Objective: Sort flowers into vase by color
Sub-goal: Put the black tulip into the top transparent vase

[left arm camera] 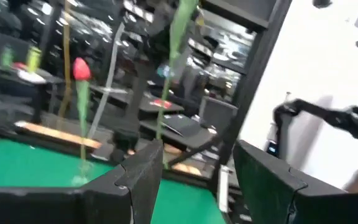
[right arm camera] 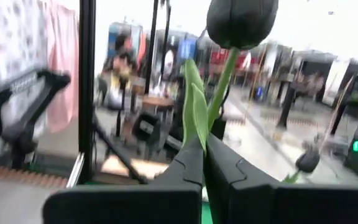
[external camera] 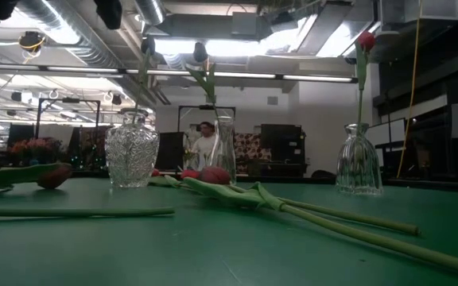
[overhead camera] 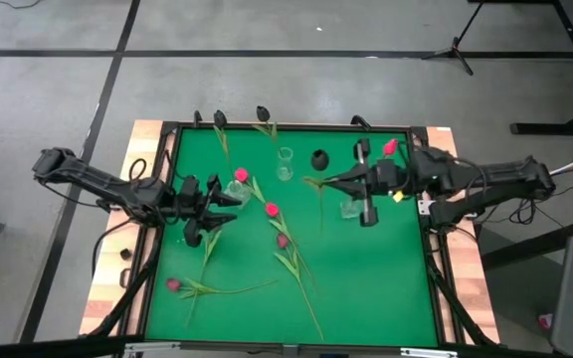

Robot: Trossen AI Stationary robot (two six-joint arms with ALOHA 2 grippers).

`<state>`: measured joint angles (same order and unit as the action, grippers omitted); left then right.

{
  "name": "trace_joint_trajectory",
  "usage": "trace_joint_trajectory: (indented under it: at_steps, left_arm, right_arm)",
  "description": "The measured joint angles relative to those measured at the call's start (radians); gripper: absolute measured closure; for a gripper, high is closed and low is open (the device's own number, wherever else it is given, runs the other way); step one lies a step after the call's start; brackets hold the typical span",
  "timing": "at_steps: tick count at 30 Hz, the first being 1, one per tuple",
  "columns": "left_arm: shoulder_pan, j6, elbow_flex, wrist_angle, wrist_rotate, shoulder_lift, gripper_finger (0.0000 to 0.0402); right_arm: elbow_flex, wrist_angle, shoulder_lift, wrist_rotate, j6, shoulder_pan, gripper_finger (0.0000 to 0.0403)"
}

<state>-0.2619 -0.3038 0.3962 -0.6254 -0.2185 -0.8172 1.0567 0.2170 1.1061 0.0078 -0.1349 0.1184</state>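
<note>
My right gripper (overhead camera: 338, 181) is over the mat's far right part, shut on a near-black tulip (right arm camera: 241, 22); its head also shows in the high view (overhead camera: 319, 158). My left gripper (overhead camera: 205, 204) is open and empty over the mat's left part; its fingers stand apart in the left wrist view (left arm camera: 197, 165). Three glass vases stand on the mat: a cut-glass one (external camera: 132, 151) with a dark tulip, a slim one (external camera: 223, 151), and a bell-shaped one (external camera: 359, 159) with a pink-red tulip (external camera: 366, 40). Several pink and magenta tulips (overhead camera: 272, 209) lie flat on the mat. My right gripper pinches the near-black tulip's green stem and leaf (right arm camera: 197, 134) between its two fingers, some way below the head. The fingers come level from the table's right and lie across the stem. The tulip stands about upright, head above the fingers; its lower stem shows below them.
The green mat (overhead camera: 386, 288) has a raised dark frame. Loose tulips lie from the middle (overhead camera: 283, 241) to the near left (overhead camera: 173, 284). The room beyond shows shelves, stands and a person (external camera: 205, 143) far behind the table.
</note>
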Motion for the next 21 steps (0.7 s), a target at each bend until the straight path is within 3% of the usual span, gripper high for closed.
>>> trace_joint_trajectory:
  at_steps: [4,9,21]
  left_arm:
    - [0.008,0.035,0.0,-0.079,-0.082,-0.071,0.0208]
    - [0.046,0.048,0.012,-0.193,-0.075,-0.2,0.0208]
    - [0.121,0.051,0.288,0.086,0.084,-0.469,0.0208]
  right_arm:
    - [-0.148,0.224,-0.025,0.0,0.011,0.0,0.0401]
    - [-0.194,0.297,-0.003,-0.001,0.053,-0.001,0.0402]
    - [-0.196,0.306,0.07,-0.071,0.153,-0.001,0.0402]
